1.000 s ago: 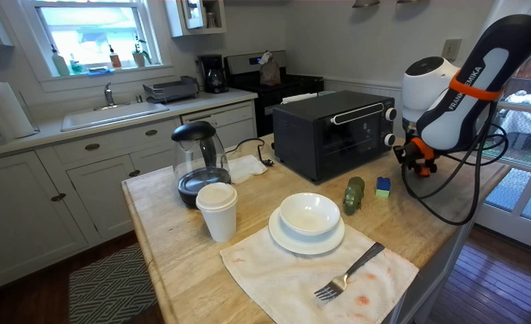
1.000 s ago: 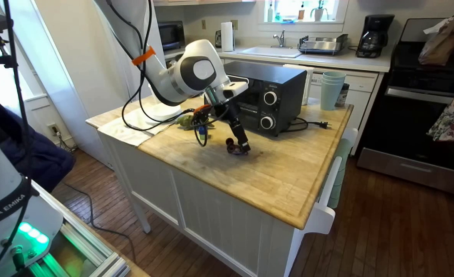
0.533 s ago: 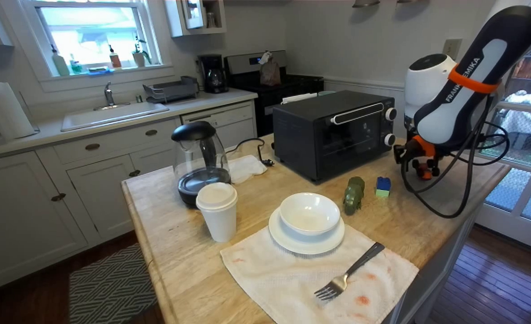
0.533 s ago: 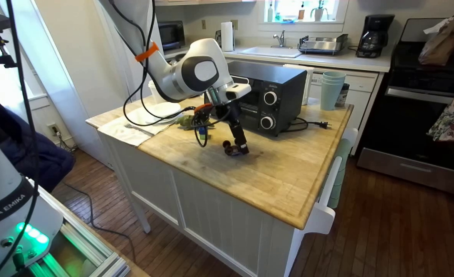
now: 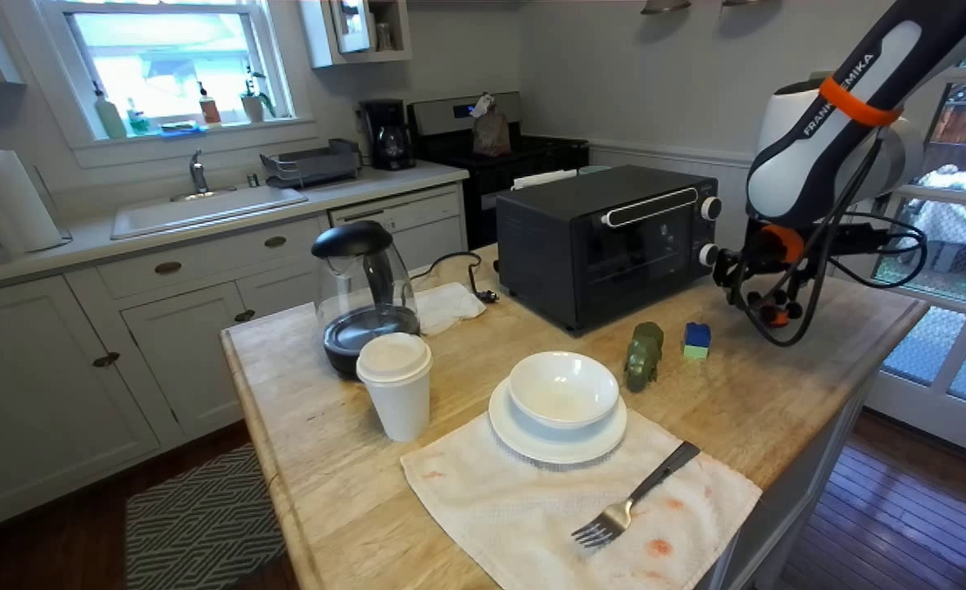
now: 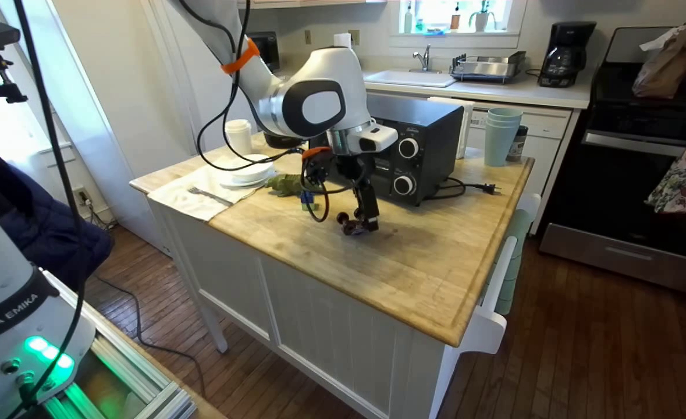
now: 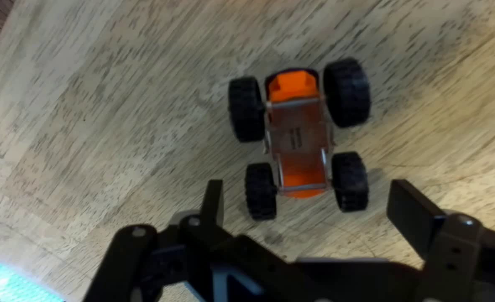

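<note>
On the wooden tabletop, in both exterior views, one robot arm is seen bent down near one toaster oven. The gripper is noted as released: its two fingers are spread apart, a gap is seen between each of them and the wheels, and nothing is gripped. The toy truck is found on the tabletop, partly between the fingers in the wrist view, with a text-marked face turned up; whether this is its underside is not settled.

Technique, as judged: any closing is best made across the truck's width, with the two side gaps matched, because the wheels jut out and could be clipped unevenly. For a balanced hold, the fingers would need to be set nearer the truck's middle; for a clean departure, a straight lift would be advised.

Counts, in descending size: cloths, two; kettle, one; plate, one; bowl, one, set on the plate; lidded cup, one, upright near the kettle; pale green tumblers, nested, number not resolved; fork, one, laid on the larger cloth; green toy animal, one; toy truck, one, with four wheels; blue-and-green block, one, though a stacked pair cannot be ruled out.
</note>
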### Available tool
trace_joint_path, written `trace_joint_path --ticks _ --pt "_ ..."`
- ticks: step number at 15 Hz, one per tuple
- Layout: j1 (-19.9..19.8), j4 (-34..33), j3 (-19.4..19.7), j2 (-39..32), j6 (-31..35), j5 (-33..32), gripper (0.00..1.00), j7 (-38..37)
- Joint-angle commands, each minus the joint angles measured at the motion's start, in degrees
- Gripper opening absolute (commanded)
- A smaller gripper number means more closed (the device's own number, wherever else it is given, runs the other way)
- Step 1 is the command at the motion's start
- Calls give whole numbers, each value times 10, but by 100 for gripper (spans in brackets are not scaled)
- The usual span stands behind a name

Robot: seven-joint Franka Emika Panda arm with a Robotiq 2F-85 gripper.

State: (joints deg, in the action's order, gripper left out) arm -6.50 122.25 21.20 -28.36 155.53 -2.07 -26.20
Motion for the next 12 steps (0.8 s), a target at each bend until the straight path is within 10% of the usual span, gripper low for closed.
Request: trace_joint_path --ticks 1,12 --pt "-60 -33 -51 0 -48 57 100 82" --pt "-127 -113 -96 -30 -171 114 100 198"
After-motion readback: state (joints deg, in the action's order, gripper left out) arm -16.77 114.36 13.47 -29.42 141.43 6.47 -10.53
